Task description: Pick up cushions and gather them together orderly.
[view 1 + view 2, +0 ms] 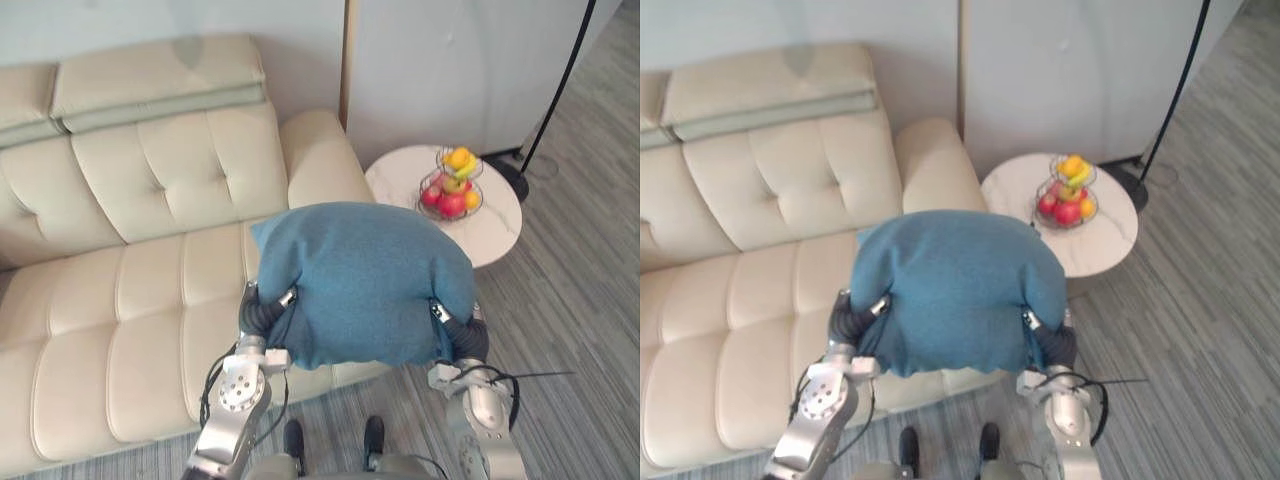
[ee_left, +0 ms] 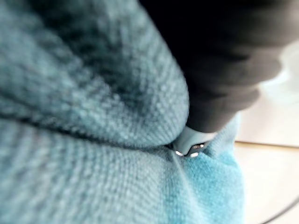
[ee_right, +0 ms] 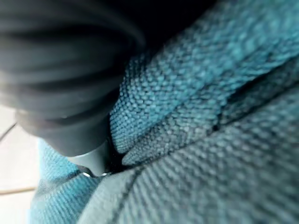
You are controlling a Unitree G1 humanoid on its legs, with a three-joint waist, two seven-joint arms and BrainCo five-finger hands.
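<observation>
Left hand point(image 1: 262, 312) and right hand point(image 1: 462, 336) sandwich a teal cushion point(image 1: 365, 280) above the cream sofa point(image 1: 140, 310), likely for carrying; both grip it.

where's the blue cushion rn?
Centre of both eye views: the blue cushion is up between the left hand and right hand, over the sofa's right front end, with the round side table just right of it.

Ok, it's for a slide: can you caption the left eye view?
Left hand and right hand hold a teal cushion by the cream sofa, fruit basket on the side table nearby.
</observation>
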